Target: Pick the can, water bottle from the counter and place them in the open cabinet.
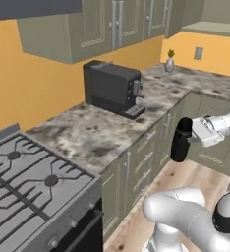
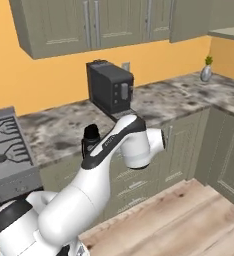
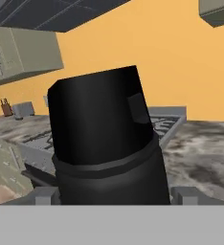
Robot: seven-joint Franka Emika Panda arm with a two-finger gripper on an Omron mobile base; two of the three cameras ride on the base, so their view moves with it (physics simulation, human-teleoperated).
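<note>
Hand view: matte black cylindrical water bottle (image 3: 104,143) between fingers (image 3: 183,195).

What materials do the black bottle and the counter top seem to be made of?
The bottle looks like matte black plastic or coated metal: its surface is even, with only a dull sheen. The counter looks like polished stone, perhaps granite: grey-brown speckled blotches.

In the hand view the water bottle (image 3: 104,143) stands so close that its base is cut off at the bottom of the frame, and it hides the middle of the stove (image 3: 169,122) and the counter (image 3: 205,153) behind it. In the right base view the white arm hides only the bottle's lower part. In the left base view the stove's left part runs off the lower left edge.
</note>
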